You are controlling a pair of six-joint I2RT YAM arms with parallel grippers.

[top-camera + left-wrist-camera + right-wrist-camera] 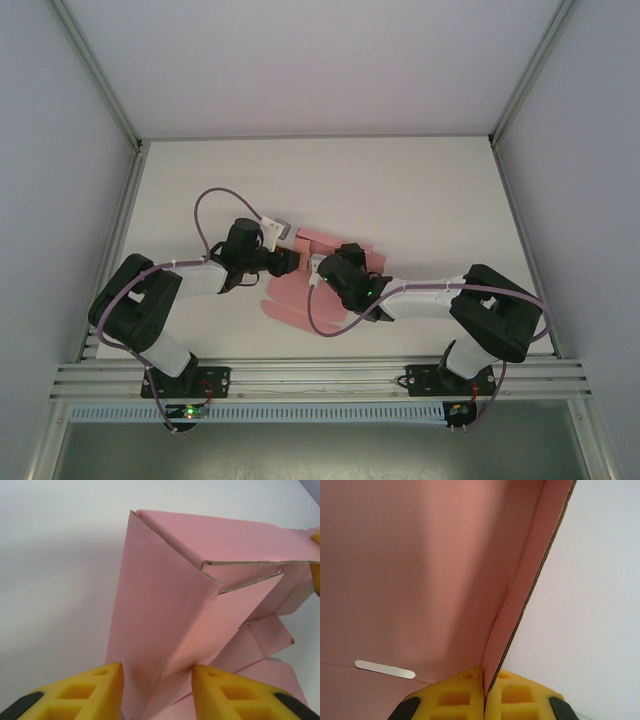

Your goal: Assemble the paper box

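A pink paper box [296, 303], partly folded, lies on a white table [420, 190], with two robot grippers meeting over its middle. The right gripper [485, 672] reaches in from the box's right. Its jaws are pressed together on the thin edge of a raised flap, probably to keep that wall standing. The left gripper [156, 669] comes from the box's left, its yellow fingers [95, 690] spread either side of a tented fold. Whether they press it cannot be told. The flaps on the box's near side lie flat and unfolded, so assembly looks early to midway.
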